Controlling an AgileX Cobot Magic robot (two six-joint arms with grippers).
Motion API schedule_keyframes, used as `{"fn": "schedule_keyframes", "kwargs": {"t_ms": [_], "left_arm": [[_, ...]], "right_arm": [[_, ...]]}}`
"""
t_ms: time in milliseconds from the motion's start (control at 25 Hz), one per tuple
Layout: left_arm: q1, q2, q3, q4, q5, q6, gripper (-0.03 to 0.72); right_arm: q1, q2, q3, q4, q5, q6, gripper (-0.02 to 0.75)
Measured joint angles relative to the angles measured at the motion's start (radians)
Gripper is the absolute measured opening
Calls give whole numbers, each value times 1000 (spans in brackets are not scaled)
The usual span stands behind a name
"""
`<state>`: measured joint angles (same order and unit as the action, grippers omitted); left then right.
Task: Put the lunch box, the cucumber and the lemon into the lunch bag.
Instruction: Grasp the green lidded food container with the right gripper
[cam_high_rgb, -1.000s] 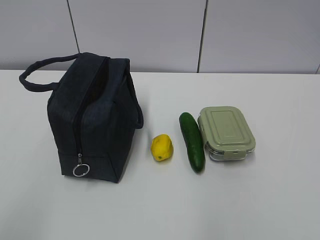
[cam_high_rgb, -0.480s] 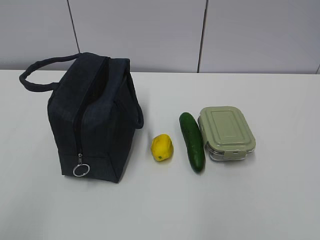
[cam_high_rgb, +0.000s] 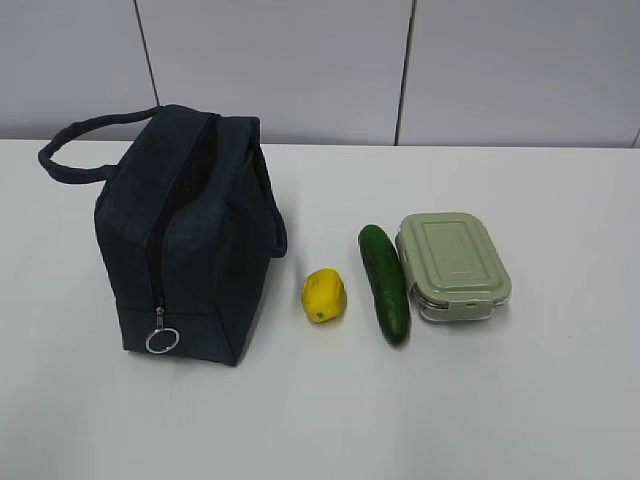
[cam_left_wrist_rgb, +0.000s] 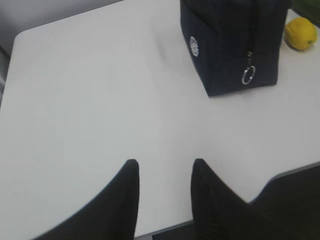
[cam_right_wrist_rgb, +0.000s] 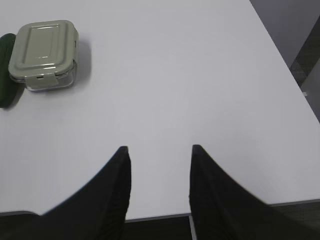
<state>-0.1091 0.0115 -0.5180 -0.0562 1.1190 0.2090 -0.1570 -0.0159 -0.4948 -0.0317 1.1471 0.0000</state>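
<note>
The lunch bag (cam_high_rgb: 185, 235) stood at nine o'clock of the lemon (cam_high_rgb: 324, 295) while both grippers (left gripper (cam_left_wrist_rgb: 164, 170), right gripper (cam_right_wrist_rgb: 159, 155)) held their jaws spread, empty.

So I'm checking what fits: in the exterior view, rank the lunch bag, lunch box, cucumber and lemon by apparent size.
1. lunch bag
2. lunch box
3. cucumber, about as long as the box but much narrower
4. lemon

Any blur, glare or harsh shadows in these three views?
Exterior view: sharp, even light, only soft shadows beside the lunch bag and lunch box. Left wrist view: slightly soft; left claw fingers blurred at the bottom. Right wrist view: right claw fingers likewise blurred; no strong glare.
</note>
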Motion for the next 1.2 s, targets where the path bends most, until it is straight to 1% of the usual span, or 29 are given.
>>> {"fn": "schedule_keyframes", "kwargs": {"t_ms": [120,240,560,680,800,1040,1200], "left_arm": [[0,0,0,30,-8,-60,239],[0,0,0,34,-10,-75,239],[0,0,0,36,-10,-79,239],[0,0,0,36,-10,-80,239],[0,0,0,36,-10,-82,239],[0,0,0,36,-10,-82,239],[0,0,0,36,-10,-82,239]], "right_arm": [[0,0,-2,14,0,0,295],[0,17,-2,83,-8,-6,295],[0,200,-2,432,-127,-155,295],[0,249,-2,526,-174,-203,295],[0,309,-2,611,-188,-261,295],[0,470,-2,855,-211,-425,295],[0,624,-2,992,-213,-569,295]]}}
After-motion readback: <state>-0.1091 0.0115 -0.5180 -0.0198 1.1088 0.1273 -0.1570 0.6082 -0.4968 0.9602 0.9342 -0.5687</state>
